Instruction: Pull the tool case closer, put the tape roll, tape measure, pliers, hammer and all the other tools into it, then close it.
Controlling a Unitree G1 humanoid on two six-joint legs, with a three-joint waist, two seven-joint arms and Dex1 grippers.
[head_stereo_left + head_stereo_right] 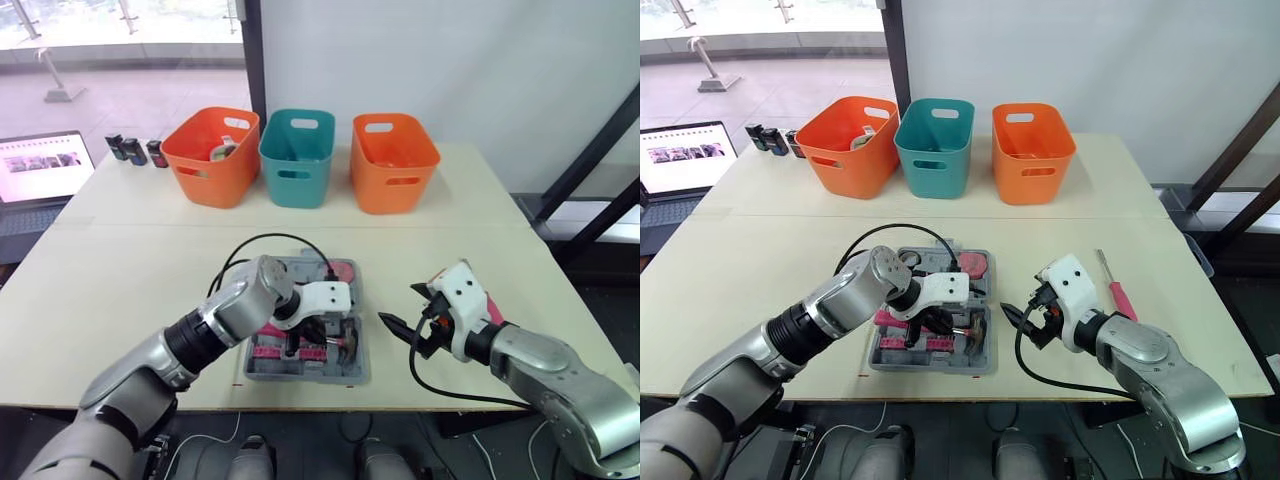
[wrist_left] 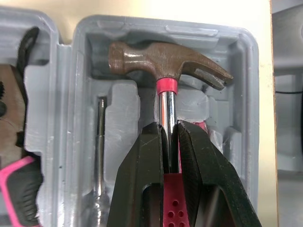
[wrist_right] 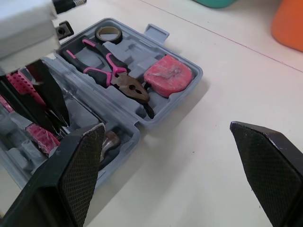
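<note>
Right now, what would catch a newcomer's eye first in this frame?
The open grey tool case near the front edge of the table, where the left hand is shut on the hammer, its head in a moulded slot. Beside it, the right hand hovers open.

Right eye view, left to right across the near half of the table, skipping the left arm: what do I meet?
Open grey plastic tool case → right gripper, jaws open, above the bare tabletop → pink-handled screwdriver with a thin metal shaft, lying loose outside the case.
</note>
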